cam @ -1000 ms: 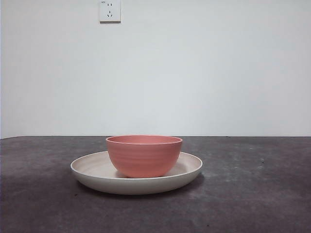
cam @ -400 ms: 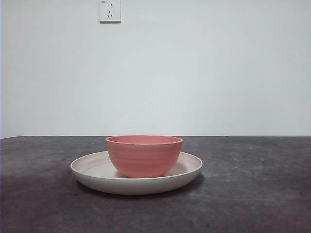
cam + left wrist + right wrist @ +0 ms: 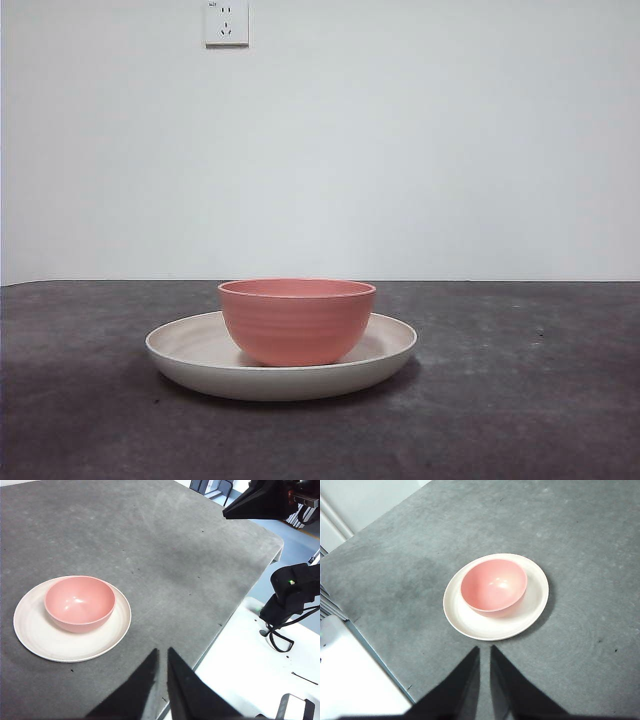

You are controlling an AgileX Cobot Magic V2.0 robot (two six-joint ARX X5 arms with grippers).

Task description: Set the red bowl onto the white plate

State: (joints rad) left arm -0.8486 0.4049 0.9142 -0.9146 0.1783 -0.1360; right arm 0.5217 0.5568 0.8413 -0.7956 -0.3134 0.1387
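Observation:
The red bowl (image 3: 297,320) stands upright on the white plate (image 3: 190,350), a little off the plate's middle. It also shows in the left wrist view (image 3: 80,602) on the plate (image 3: 35,640), and in the right wrist view (image 3: 494,587) on the plate (image 3: 537,592). My left gripper (image 3: 162,653) is shut and empty, high above the table's edge, well apart from the bowl. My right gripper (image 3: 485,650) is shut and empty, held high and back from the plate. Neither gripper shows in the front view.
The dark grey table (image 3: 520,400) runs back to a white wall with a socket (image 3: 226,22). In the left wrist view the table's edge (image 3: 235,610) borders a white base with the other arm's black parts (image 3: 290,592).

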